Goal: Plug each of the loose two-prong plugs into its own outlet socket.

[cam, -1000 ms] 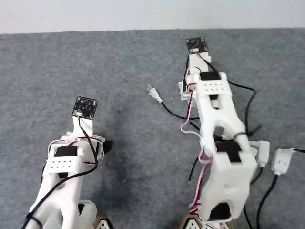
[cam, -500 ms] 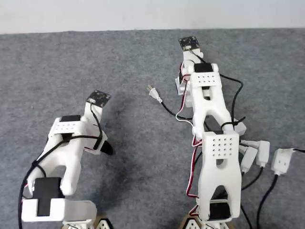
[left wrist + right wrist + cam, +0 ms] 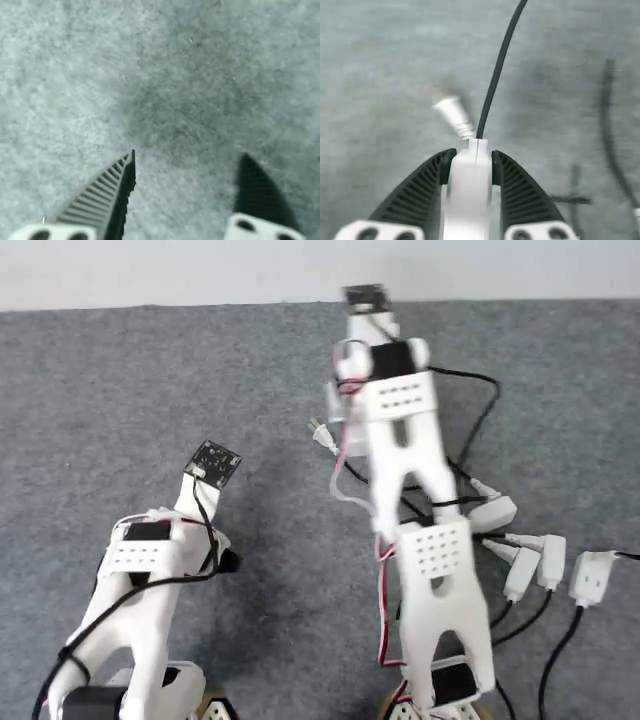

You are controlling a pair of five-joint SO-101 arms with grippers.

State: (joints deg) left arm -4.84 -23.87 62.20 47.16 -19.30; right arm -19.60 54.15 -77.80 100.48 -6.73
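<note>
My right gripper (image 3: 472, 152) is shut on a white connector body (image 3: 469, 185) whose black cord (image 3: 497, 75) runs away over the carpet. Just beyond its tip lies a loose white two-prong plug (image 3: 452, 117), also seen from above as the plug (image 3: 322, 434) beside the right gripper (image 3: 338, 408) at the far middle. My left gripper (image 3: 187, 155) stands open above bare grey carpet, low at the near left as the left gripper (image 3: 224, 560). Several white outlet sockets (image 3: 548, 562) on black cords lie at the near right.
Black cords (image 3: 480, 430) loop across the carpet to the right of the right arm and around the sockets (image 3: 591, 576). Grey carpet (image 3: 130, 390) covers the whole table. A pale wall edge (image 3: 200, 270) bounds the far side.
The right arm has stretched farther out, swung left and shut its gripper on the connector, ending next to the loose plug. The left arm has shifted its wrist slightly.
</note>
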